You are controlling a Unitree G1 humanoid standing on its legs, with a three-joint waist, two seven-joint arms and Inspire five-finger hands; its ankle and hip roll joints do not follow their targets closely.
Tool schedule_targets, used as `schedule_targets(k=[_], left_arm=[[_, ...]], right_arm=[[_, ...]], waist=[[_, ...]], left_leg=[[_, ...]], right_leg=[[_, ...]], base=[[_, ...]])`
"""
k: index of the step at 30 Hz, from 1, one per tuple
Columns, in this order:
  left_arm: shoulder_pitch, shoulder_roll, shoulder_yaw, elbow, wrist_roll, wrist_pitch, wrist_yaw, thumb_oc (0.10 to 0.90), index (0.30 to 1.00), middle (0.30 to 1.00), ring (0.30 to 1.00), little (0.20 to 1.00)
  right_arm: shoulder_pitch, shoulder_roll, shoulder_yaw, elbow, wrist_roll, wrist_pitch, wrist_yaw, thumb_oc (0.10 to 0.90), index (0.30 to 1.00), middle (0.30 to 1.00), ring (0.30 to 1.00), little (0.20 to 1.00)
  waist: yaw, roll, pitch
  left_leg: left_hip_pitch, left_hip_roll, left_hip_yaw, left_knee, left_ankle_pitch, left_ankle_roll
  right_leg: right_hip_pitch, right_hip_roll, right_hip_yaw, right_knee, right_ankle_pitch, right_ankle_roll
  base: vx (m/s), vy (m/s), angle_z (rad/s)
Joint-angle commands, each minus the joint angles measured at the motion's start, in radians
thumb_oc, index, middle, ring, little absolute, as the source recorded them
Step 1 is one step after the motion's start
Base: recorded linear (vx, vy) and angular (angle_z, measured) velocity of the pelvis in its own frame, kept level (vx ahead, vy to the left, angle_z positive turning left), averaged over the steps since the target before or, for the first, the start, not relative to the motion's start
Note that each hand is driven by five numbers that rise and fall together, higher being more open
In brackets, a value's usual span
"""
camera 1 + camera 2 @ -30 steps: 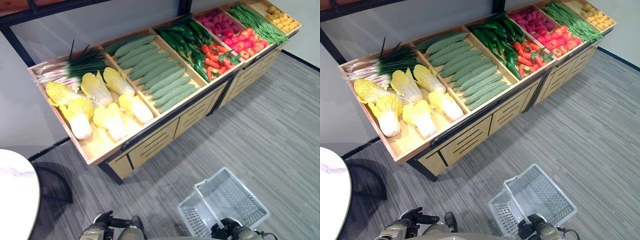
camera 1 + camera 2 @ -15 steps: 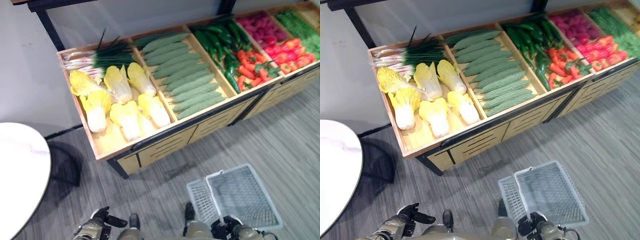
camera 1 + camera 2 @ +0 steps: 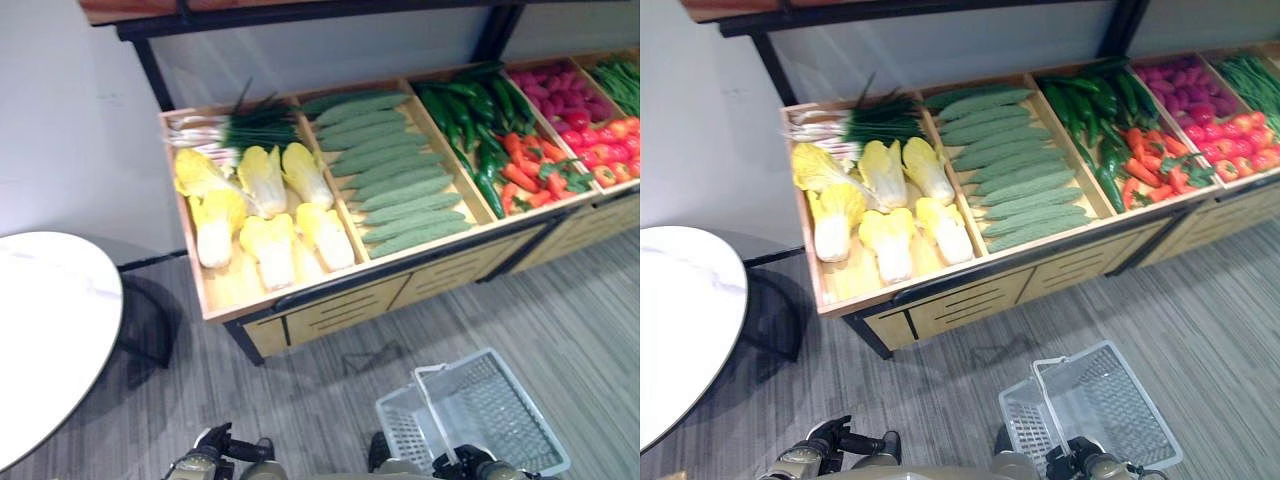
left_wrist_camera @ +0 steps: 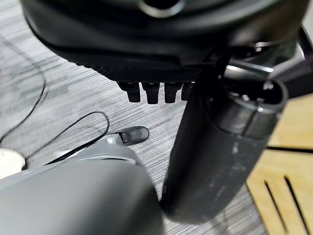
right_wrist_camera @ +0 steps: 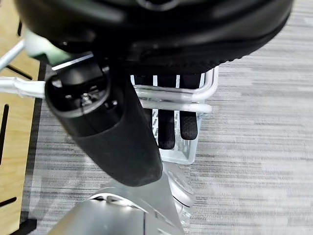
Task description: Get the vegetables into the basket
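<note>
A: Grey plank floor point(image 3: 560, 310), with a long wooden produce stand point(image 3: 330, 300) against the wall and a round white table point(image 3: 45, 330) off to the left.

B: What's in the stand's bins?

A: The left end bin holds napa cabbages point(image 3: 265, 195) with green onions point(image 3: 235, 128) along its back edge. Next come bitter gourds point(image 3: 400, 170), then green peppers point(image 3: 470, 110) with red ones point(image 3: 530, 175) at the front edge, then tomatoes point(image 3: 615, 140).

B: And the basket?

A: The light grey plastic basket point(image 3: 500, 410) hangs near the floor, empty. The right hand point(image 5: 171, 117) has its fingers curled around the handle point(image 5: 171, 93).

B: The left hand point(image 3: 830, 440)?

A: Low at the front, fingers open, holding nothing.
</note>
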Motion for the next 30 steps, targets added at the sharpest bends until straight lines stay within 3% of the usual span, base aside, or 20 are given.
schedule_targets(k=[1,8,13,15,16,21,27,30], left_arm=[[-0.035,0.029,0.010,0.040,-0.003,0.002,0.016,0.900,1.000,1.000,1.000,1.000],[-0.020,0.024,-0.002,-0.061,-0.027,-0.016,0.042,0.900,1.000,1.000,1.000,1.000],[0.122,0.067,0.005,-0.515,-0.110,-0.034,0.027,0.900,1.000,1.000,1.000,1.000],[0.257,0.114,0.079,-0.849,-0.129,-0.042,-0.006,0.900,1.000,1.000,1.000,1.000],[0.291,0.123,0.104,-0.918,-0.119,-0.042,-0.014,0.900,1.000,1.000,1.000,1.000],[0.396,0.165,0.241,-1.143,-0.035,-0.061,-0.014,0.900,1.000,1.000,1.000,1.000],[0.411,0.210,0.360,-1.279,0.076,-0.088,0.034,0.900,1.000,1.000,1.000,1.000],[0.383,0.311,0.451,-1.387,0.248,-0.117,0.099,0.900,1.000,1.000,1.000,1.000]], right_arm=[[-0.032,0.004,0.042,0.012,-0.016,-0.009,0.013,0.400,0.300,0.300,0.300,0.300],[-0.039,-0.030,0.034,-0.007,-0.016,-0.021,-0.004,0.400,0.300,0.300,0.300,0.300],[-0.029,-0.065,0.001,-0.046,-0.031,-0.020,0.003,0.400,0.300,0.300,0.300,0.300],[-0.015,-0.081,-0.042,-0.092,-0.045,-0.020,0.009,0.400,0.300,0.300,0.300,0.300],[-0.011,-0.082,-0.051,-0.099,-0.047,-0.021,0.010,0.400,0.300,0.300,0.300,0.300],[0.003,-0.079,-0.075,-0.127,-0.054,-0.021,0.023,0.400,0.300,0.300,0.300,0.300],[-0.002,-0.070,-0.057,-0.142,-0.060,-0.022,0.036,0.400,0.300,0.300,0.300,0.300],[-0.008,-0.061,-0.041,-0.135,-0.075,-0.027,0.037,0.400,0.300,0.300,0.300,0.300]], waist=[[0.022,-0.049,0.035],[0.049,-0.026,0.058],[0.073,-0.011,0.073],[0.090,-0.006,0.082],[0.092,-0.005,0.082],[0.106,-0.005,0.082],[0.114,-0.007,0.080],[0.111,0.000,0.069]], left_leg=[[0.007,-0.021,-0.010,0.014,0.027,-0.030],[-0.020,-0.017,-0.069,0.038,0.041,-0.045],[-0.038,-0.022,-0.097,0.048,0.046,-0.045],[-0.045,-0.025,-0.106,0.049,0.048,-0.046],[-0.046,-0.025,-0.108,0.048,0.048,-0.046],[-0.038,-0.026,-0.108,0.034,0.045,-0.049],[-0.014,-0.025,-0.082,0.010,0.041,-0.051],[0.010,-0.026,-0.060,-0.002,0.033,-0.051]], right_leg=[[0.031,-0.027,0.036,0.027,-0.059,0.036],[0.058,-0.019,-0.027,0.024,-0.068,0.026],[0.064,-0.023,-0.053,0.021,-0.065,0.029],[0.067,-0.026,-0.065,0.018,-0.063,0.030],[0.067,-0.026,-0.067,0.017,-0.063,0.030],[0.074,-0.032,-0.076,0.012,-0.064,0.033],[0.073,-0.034,-0.065,0.013,-0.058,0.037],[0.076,-0.033,-0.053,0.012,-0.059,0.040]], base=[[-0.03,-0.117,0.32],[-0.04,-0.043,0.33],[-0.05,-0.015,0.22],[-0.05,-0.023,0.24],[-0.03,-0.019,0.21],[-0.02,0.000,0.13],[0.01,0.014,0.00],[0.03,0.047,-0.17]])
